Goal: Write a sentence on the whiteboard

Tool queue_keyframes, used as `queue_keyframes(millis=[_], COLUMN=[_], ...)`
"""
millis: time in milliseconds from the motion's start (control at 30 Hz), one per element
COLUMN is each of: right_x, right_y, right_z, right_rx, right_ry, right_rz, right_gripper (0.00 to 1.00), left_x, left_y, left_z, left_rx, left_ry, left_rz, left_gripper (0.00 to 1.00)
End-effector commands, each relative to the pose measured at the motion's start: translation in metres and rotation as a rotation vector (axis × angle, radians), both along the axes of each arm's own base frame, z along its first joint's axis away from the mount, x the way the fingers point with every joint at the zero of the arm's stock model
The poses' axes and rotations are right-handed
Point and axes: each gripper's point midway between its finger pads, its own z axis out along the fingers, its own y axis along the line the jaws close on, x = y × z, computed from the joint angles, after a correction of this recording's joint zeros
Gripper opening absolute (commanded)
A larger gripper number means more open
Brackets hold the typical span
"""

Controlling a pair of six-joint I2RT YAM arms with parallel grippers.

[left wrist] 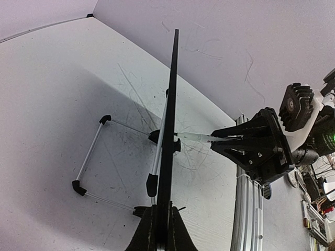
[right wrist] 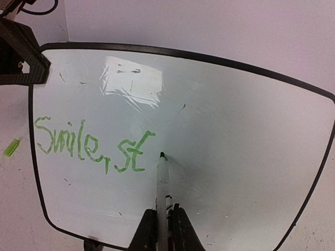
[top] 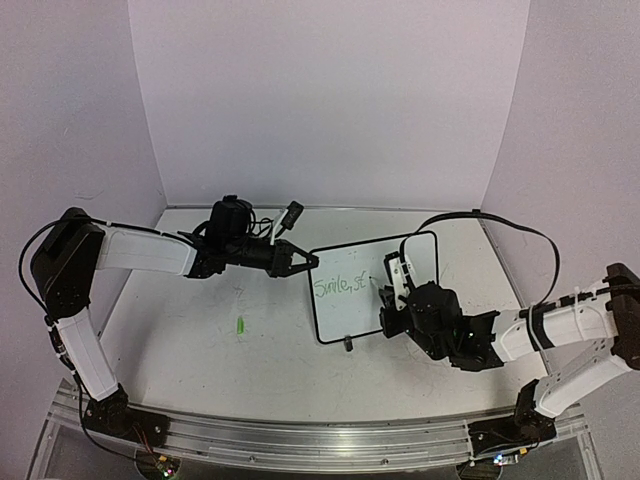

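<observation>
- Whiteboard (top: 345,312) is being held upright, on edge, by the left claw (top: 308,263), whose fingers are being clenched on the board's left rim. The written face is being turned towards the right claw (right wrist: 162,224).
- A white marker (right wrist: 161,180) is being grasped between the right claw's fingers, and its tip is being pressed to the board just ahead of them.
- The sentence (right wrist: 91,149) is being written in green and is reading "Smile, st" so far. Its last letter is sitting just left of the marker tip, with bare board to the right.
- Likely risk: the board is being pinched at one rim only. It could be pushed back or swung by pen pressure as the writing is carried away from the left claw, so strokes could be broken.
- Likely risk: the marker could be tilted inside the narrow grip, so letters could be dragged off the line or smeared.
- Counted: two claws, one whiteboard, one marker and one green cap (top: 241,325), which is lying on the table (top: 200,360) below the left claw. One line of writing is being shown, made of one word, one comma and two letters.
</observation>
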Motion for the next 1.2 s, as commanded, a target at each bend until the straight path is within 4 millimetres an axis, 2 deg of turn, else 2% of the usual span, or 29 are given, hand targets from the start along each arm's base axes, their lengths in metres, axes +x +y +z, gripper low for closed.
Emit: queue_keyframes(millis=[0, 533, 1167], right_x=[0.006, -0.007, -0.007], right_y=[0.009, 0.001, -0.009], right_z=[0.012, -0.01, -0.012], right_rx=[0.03, 0.012, 0.003], right_ry=[-0.018, 0.051, 0.054], right_rz=[0.013, 0.025, -0.019], right_gripper=[0.0, 0.0, 0.0], left_x=[-0.007, -0.006, -0.006], left_y=[0.001, 0.001, 0.001], left_z=[0.013, 0.011, 0.012], left_rx=[0.0, 0.003, 0.004], left_ry=[-0.02, -0.019, -0.02], left_rz=[-0.014, -0.014, -0.013], left_gripper=[0.0, 0.0, 0.0])
